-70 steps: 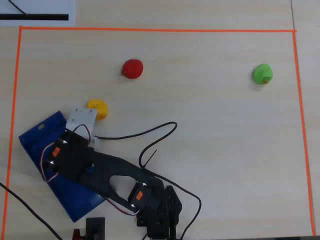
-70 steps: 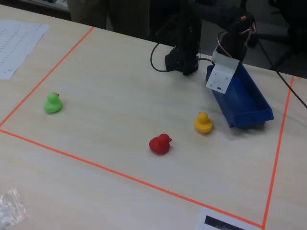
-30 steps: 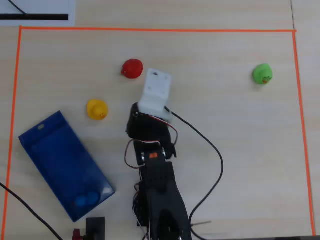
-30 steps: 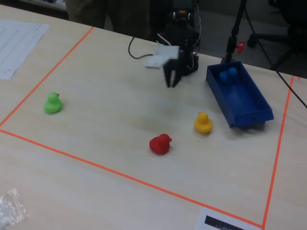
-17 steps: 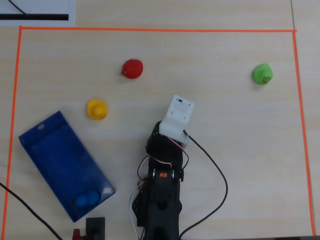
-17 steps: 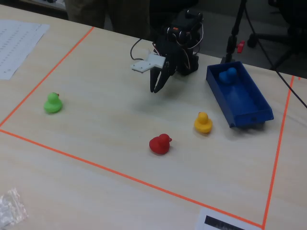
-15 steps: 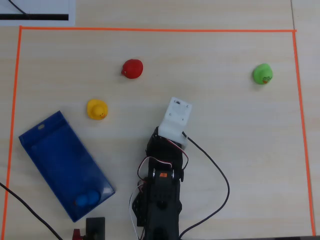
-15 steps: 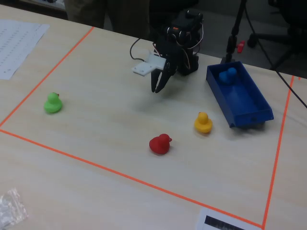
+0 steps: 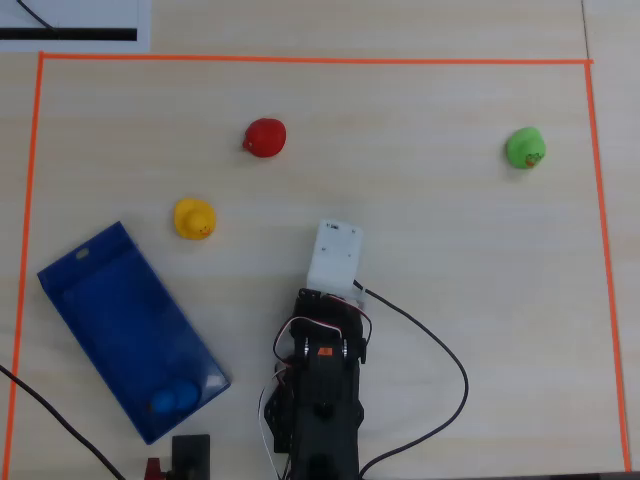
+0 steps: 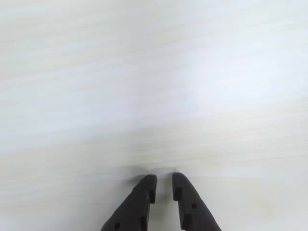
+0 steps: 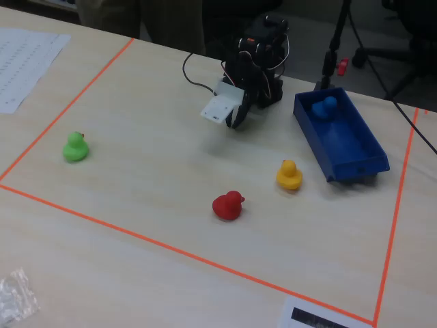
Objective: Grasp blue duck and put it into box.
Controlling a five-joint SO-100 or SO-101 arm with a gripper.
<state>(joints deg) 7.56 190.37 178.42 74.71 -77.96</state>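
The blue duck [image 9: 173,399] lies inside the dark-blue box [image 9: 110,300], in the corner nearest the arm's base; the fixed view shows the duck [image 11: 323,106] at the box's [image 11: 355,160] far end. My gripper [image 10: 164,179] hangs just above bare table, well apart from the box. Its dark jaws stand a narrow gap apart with nothing between them. In the fixed view the gripper [image 11: 236,121] points down beside the white camera block [image 11: 218,109]. In the overhead view that block [image 9: 335,255] hides the jaws.
A yellow duck [image 9: 195,219] sits just beyond the box, a red duck [image 9: 266,138] farther out, and a green duck [image 9: 525,148] at the far right. Orange tape [image 9: 300,60] frames the work area. A black cable [image 9: 440,350] loops right of the arm.
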